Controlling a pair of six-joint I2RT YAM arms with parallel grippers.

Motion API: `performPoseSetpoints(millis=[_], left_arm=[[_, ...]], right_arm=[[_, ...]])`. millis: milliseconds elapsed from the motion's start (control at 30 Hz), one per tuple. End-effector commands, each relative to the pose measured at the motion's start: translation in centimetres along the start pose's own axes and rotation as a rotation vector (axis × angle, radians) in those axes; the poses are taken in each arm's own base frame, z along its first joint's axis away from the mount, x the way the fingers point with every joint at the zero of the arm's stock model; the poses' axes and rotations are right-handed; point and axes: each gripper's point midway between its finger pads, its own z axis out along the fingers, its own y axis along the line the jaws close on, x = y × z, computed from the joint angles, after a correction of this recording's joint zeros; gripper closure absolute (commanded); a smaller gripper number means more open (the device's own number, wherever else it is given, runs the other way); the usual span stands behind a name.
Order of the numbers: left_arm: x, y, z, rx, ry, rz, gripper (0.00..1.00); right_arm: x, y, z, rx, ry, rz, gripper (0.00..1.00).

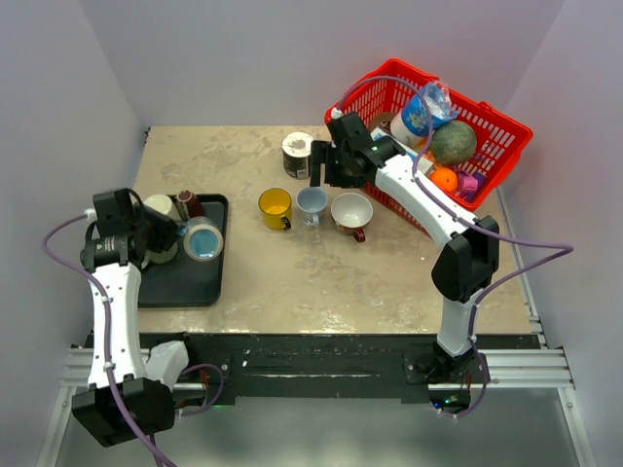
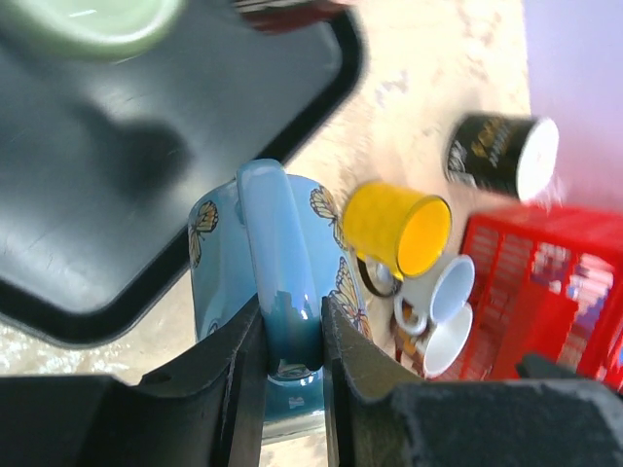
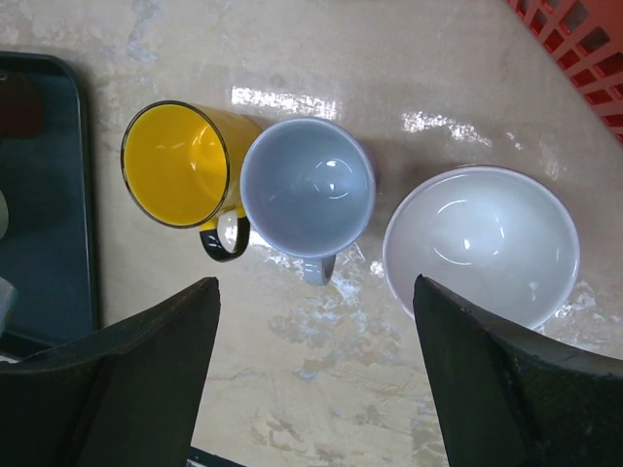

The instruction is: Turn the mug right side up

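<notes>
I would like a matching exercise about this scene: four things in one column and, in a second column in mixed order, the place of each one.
Things:
1. blue butterfly mug
2. yellow mug
3. green mug
4. orange

Places:
A. inside the red basket
B. on the black tray
C. handle gripped between the left fingers
D. on the table, right beside the pale blue mug

Pairs: 1-C, 2-D, 3-B, 4-A
</notes>
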Motion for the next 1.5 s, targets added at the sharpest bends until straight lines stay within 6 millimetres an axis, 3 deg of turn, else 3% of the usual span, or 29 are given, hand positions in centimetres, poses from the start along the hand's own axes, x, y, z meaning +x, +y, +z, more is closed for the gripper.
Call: performPoseSetpoints(millis=[0,100,200,333,467,700,967,1033,1300,1467], left_arm=[[-1.7,-9.3,-4.2,0.350,-0.043,0.269,1.00],[-1.0,-12.2,-5.5,0.482,-0.038,0.375,1.00],[-0.4,-14.0,-5.7,0.553,-0.012,0.448,1.00],[1.7,-16.7,-6.6,0.725,0.050,0.579,1.00],[4.7,-18.5,-7.7,0.882,0.123,0.731,1.00],[7.8,-19.9,-6.9,1.027,0.148,0.905,1.00],[13.1,-21.4,-4.7,0.990,0.148,1.008,1.00],[13.4,-21.8,-4.1,0.950,0.108,1.014,1.00],[17.2,-22.2,-4.6,0.921,0.025,1.122,1.00],[19.6,-22.0,-4.7,0.939,-0.020,1.195,1.00]], right_arm=[[-1.2,2.0,-0.8,-0.087,-0.015,0.019,0.16],[-1.7,3.4,-1.1,-0.163,-0.017,0.004,0.15],[-2.4,5.3,-1.9,-0.266,-0.038,-0.015,0.14],[-3.0,8.0,-3.7,-0.419,-0.048,-0.027,0.11],[-3.9,8.7,-4.9,-0.441,-0.068,-0.013,0.10],[-4.6,6.8,-4.9,-0.309,-0.082,0.031,0.09],[-6.5,4.6,-6.6,-0.176,-0.169,0.115,0.10],[-6.7,4.3,-7.3,-0.161,-0.174,0.128,0.11],[-3.6,2.8,-8.5,-0.065,-0.102,0.239,0.13],[-1.8,3.1,-9.3,-0.088,-0.035,0.319,0.15]])
